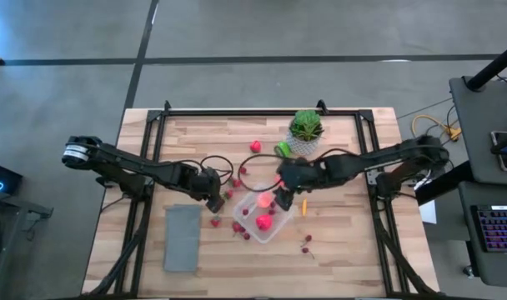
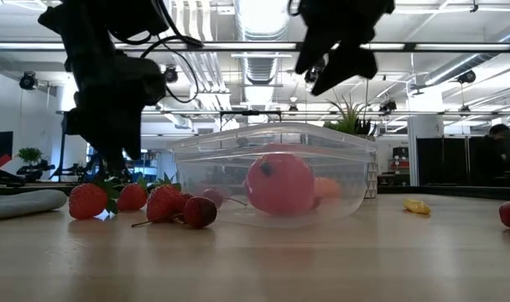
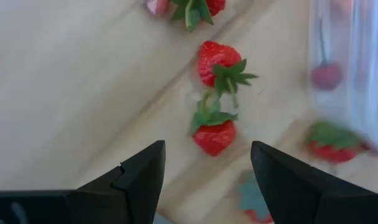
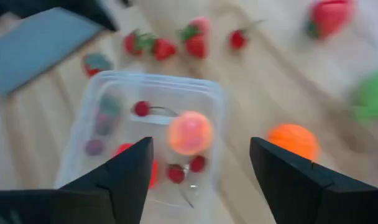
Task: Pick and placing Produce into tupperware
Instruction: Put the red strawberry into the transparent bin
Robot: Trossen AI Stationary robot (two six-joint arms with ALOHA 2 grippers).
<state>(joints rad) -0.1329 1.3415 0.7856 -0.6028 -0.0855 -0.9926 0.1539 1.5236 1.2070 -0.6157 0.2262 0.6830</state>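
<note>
The left gripper hangs with its fingers spread wide over a small red toy strawberry on the table, left of the clear square plastic box. It should drop straight down and pinch the berry's middle. Farther right, the right gripper is spread too, above the box.

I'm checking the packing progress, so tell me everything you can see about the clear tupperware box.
The tupperware is a clear plastic box, roughly square with rounded corners and a rolled rim, lidless and upright on the wooden table near its middle. Inside lie a pink round fruit, a cherry and a few other red pieces. Strawberries lie just outside one wall. The open right gripper hovers above it, not touching.
</note>
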